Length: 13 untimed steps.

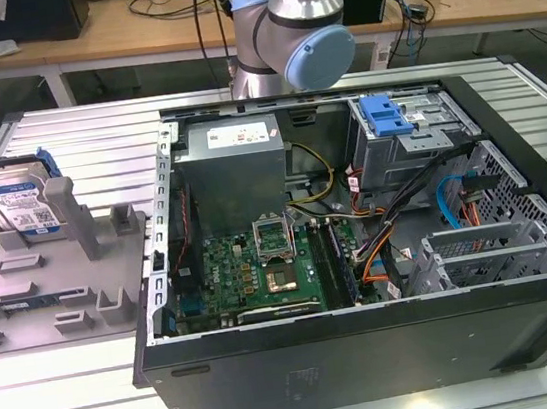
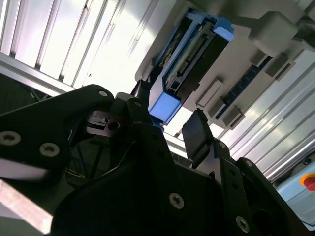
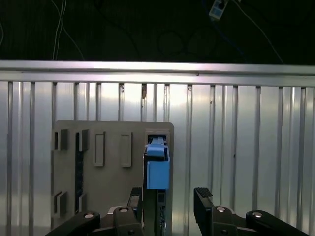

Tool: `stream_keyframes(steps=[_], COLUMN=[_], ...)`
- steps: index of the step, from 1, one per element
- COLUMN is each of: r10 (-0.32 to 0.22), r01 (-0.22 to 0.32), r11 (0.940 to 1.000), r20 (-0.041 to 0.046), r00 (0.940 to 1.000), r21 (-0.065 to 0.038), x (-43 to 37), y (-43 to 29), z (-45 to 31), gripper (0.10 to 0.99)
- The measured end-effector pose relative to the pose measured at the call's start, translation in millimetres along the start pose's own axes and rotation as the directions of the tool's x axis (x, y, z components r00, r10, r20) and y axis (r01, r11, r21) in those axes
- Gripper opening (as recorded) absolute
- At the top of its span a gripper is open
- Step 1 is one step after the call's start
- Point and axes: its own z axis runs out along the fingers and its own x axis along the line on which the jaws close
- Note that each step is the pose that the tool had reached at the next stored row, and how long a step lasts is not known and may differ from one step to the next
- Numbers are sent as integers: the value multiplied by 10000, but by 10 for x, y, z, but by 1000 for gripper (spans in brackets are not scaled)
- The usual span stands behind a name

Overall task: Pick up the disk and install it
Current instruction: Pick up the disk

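Jaws stand apart, gripping nothing: your gripper point(image 3: 169, 194) hangs over the grey holder point(image 3: 113, 162), with the blue edge of the disk point(image 3: 157, 172) showing between its fingers point(image 3: 202, 196). The disk stands upright in that holder, not yet lifted, so the pick-up and the install into the computer case point(image 1: 374, 353) beside the holder are both left.

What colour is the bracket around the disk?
Blue; the bracket shows best in the exterior view.

Electronics lab: opened computer case point(image 1: 374, 353), cable-strewn workbenches point(image 1: 129, 27) behind.
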Motion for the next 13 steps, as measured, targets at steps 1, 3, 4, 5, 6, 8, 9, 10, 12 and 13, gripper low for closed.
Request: stream_keyframes(steps=[1,3,4,5,6,8,9,10,12,13], r10=[-5,-7,-8,-8,-9,-9,-11,-13,-15,-17], r01=[5,7,8,8,9,9,11,13,15,17], r11=[10000,10000,10000,10000,10000,10000,10000,10000,10000,10000], r20=[0,0,0,0,0,1,0,0,0,0], r00=[10000,10000,10000,10000,10000,10000,10000,10000,10000,10000], r21=[0,0,0,1,1,1,0,1,0,1], x=[11,24,31,39,50,55,57,60,65,67], y=[6,11,15,18,23,29,30,32,35,36], z=[9,17,22,27,35,48,53,61,77,82], gripper=[541,541,541,541,541,541,541,541,541,541])
